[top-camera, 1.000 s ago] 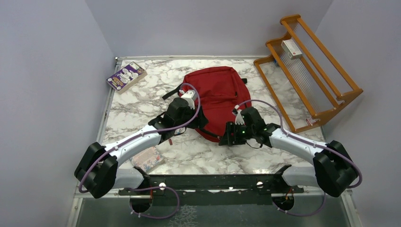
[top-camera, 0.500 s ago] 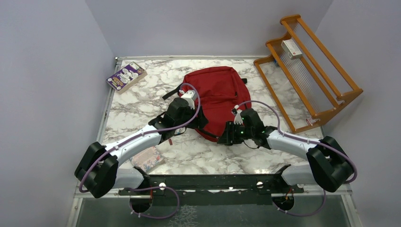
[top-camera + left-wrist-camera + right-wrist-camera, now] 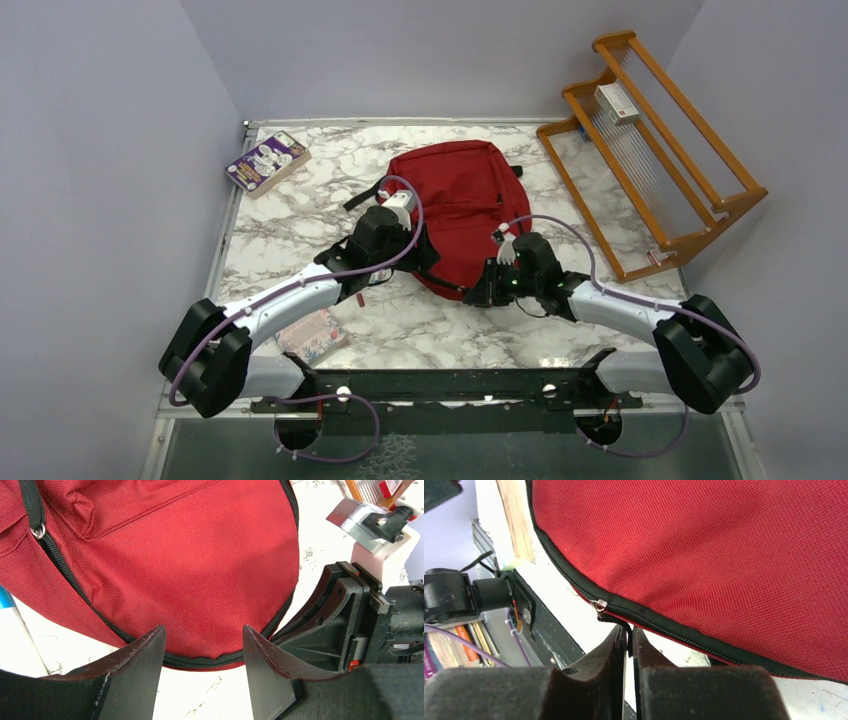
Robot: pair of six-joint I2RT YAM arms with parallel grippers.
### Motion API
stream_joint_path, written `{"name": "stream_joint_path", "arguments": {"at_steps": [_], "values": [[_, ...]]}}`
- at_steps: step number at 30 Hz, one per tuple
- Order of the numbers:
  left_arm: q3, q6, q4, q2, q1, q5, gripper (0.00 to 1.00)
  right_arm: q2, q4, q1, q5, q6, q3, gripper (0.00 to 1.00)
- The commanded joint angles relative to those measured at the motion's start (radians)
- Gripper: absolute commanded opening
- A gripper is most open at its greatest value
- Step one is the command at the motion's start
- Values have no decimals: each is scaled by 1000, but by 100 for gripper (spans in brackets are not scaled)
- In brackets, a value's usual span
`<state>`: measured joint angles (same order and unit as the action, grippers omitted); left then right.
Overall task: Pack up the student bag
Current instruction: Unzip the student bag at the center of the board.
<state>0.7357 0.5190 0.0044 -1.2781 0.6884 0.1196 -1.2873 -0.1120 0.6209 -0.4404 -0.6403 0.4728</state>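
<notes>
bag (image 3: pixel 455 200) lies flat mid-table (image 3: pixel 300 230), long axis running near-to-far, rounded end toward the arms, w/ the zip (image 3: pixel 664 625) following that near rim. r gripper (image 3: pixel 629 632) is at the near rim, right of centre. its fingers are pressed together on the thin black zip pull (image 3: pixel 616 621) hanging off the metal slider (image 3: pixel 599 604), and the bag's bulk lies just beyond the tips, farther up the table. l gripper (image 3: pixel 203 630) is at the near-left of the same rim, fingers spread, nothing between them. the rim sits just past its tips; can't tell if it touches.

both are at the bag but only r has a hold, so the next move likely rests on r. the zip looks shut along the stretch in view, so the pull prob. has to follow the curved rim, not come straight off the bag. l seems placed to pin fabric meanwhile. risks: tab slipping the pinch, or the whole bag sliding.

outward: purple book (image 3: pixel 266 160) far left and another book (image 3: pixel 312 335) by the l arm base, both well apart from the bag. wooden rack (image 3: pixel 650 150) at right holds a small box (image 3: pixel 616 103). nothing looks packed yet.
</notes>
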Motion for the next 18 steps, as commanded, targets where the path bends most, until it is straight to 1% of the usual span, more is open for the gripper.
{"name": "stream_joint_path", "arguments": {"at_steps": [1,3,4,6,9,12,16,18], "values": [[3,-13,-3,-4,-7,20,59,47,-12,5,-21,-4,-5,9],[10,-42,-25,-1,-10,24,60,71,16,4,-9,-4,1,2],[14,-58,-29,1,-10,28,60,87,35,6,1,-4,6,1],[26,-99,-31,8,-11,43,60,121,74,5,27,-2,16,1],[43,-180,-12,18,-12,100,61,160,158,4,77,8,45,1],[59,-250,12,17,-12,120,62,163,253,5,119,30,91,1],[52,-387,49,13,-12,127,66,164,351,5,164,45,133,1],[25,-468,89,31,-10,157,67,173,378,3,178,47,140,1]]}}
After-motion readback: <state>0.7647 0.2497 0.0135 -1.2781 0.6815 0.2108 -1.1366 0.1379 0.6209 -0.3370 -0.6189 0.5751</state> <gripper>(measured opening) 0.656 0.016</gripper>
